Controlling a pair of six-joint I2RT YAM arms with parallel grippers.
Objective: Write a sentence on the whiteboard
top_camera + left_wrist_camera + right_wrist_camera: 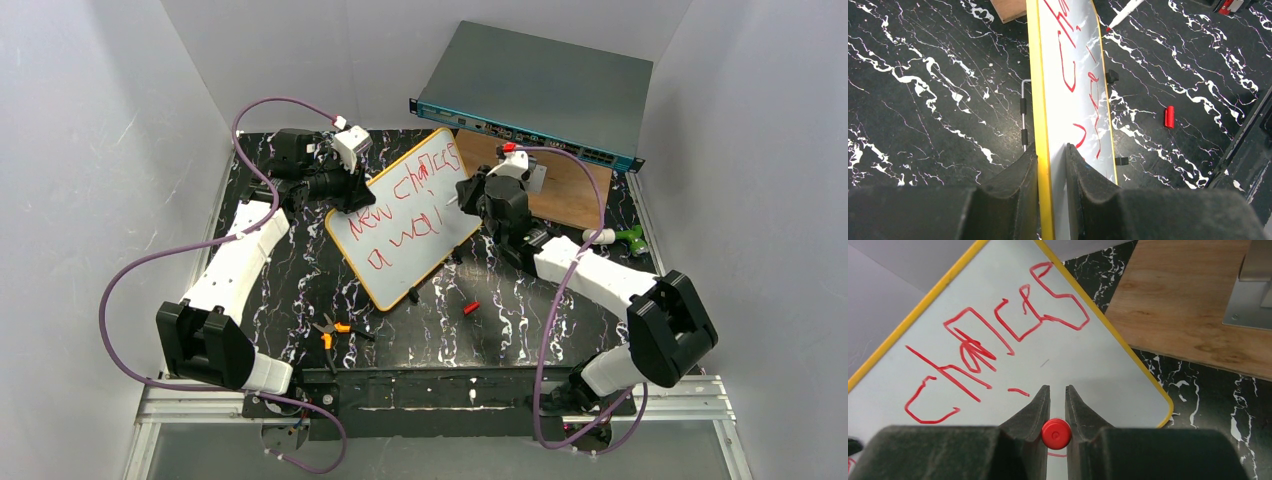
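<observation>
The whiteboard (405,215) is pinched by the left end effector (1050,150), a marker (1056,433) by the right end effector (1058,395). Last strokes of the sentence (400,205), toward 2 o'clock, seem due.

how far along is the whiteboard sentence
Done: the sentence shows one red line plus part of a second on the whiteboard. In hand: left gripper clamps the board's edge, right gripper grips the red marker over it. Left: probably finishing the second line.

We're seeing the left arm (235,262) and right arm (600,278) wearing white shells between chunky black joint housings. Purple cables (104,312) are looping off both, and we're noting dark wedge-shaped fingers (1013,186) on the left gripper (1050,150) and right gripper (1057,388).
</observation>
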